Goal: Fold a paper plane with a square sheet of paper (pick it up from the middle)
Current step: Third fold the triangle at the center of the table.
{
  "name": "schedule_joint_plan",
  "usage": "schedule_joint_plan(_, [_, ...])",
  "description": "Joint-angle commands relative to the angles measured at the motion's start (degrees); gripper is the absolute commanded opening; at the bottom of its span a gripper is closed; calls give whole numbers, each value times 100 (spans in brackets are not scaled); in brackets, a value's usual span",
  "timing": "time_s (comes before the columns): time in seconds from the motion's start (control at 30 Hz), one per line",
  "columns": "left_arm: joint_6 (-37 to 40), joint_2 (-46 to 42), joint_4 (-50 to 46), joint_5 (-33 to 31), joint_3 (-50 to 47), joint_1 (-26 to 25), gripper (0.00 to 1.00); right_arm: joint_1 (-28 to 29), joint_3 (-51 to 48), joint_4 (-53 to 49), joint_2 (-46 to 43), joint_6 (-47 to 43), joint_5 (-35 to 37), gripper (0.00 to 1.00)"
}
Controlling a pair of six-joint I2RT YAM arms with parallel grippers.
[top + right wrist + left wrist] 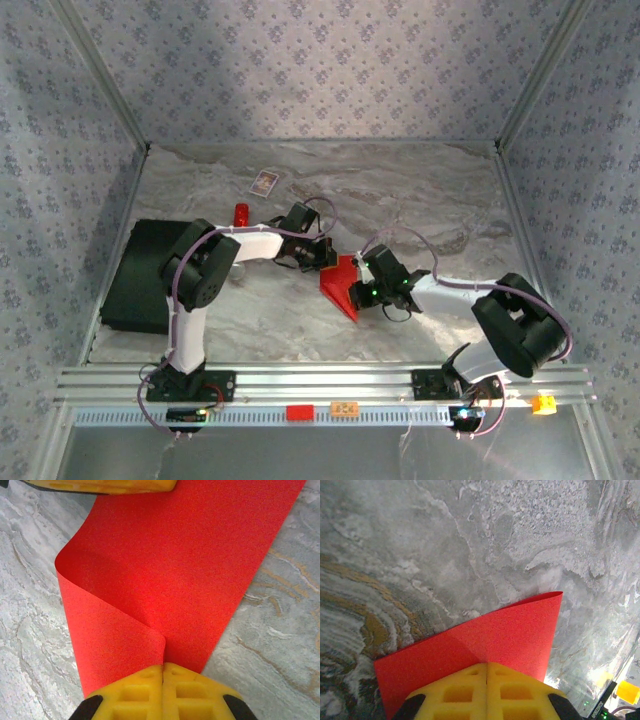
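**Red sheet clamped at both ends, fold not yet pressed flat**

Top view: the square sheet of paper (340,292) is seen at the centre of the marble table (440,200). It is clamped at 11 o'clock by the left gripper (328,264) and at 3 o'clock by the right gripper (360,288). Open room lies toward 12 o'clock. A red stick (241,213) and a small printed card (264,182) lie well apart at 10 o'clock, and a black mat (135,275) at 9.

Left wrist view: the yellow pads are pressed together on the sheet. Whether one layer or two is caught cannot be told.

Right wrist view: the pads are closed on a soft roll-over, with the curl at 9 o'clock. The edges should be matched before any crease is pressed, and only gentle tension applied, since tearing is judged the risk.
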Motion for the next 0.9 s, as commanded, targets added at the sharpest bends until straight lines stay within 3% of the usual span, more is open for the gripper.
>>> schedule_joint_plan(0.0, [60,47,-229,-264,-85,-23,3,-29,123,-148,133,77,122,1])
schedule_joint_plan(0.37, [124,-17,-252,-311,144,-5,7,-29,150,-212,233,66,214,1])
schedule_joint_plan(0.5, [140,-166,-265,-375,240,62,14,-40,175,-190,296,43,228,1])
schedule_joint_plan(0.7, [112,-801,-240,-724,97,175,37,-65,250,-114,428,10,232,1])
schedule_joint_plan(0.87, [-114,-1434,16,-827,-455,225,34,-115,367,-79,557,-21,202,1])
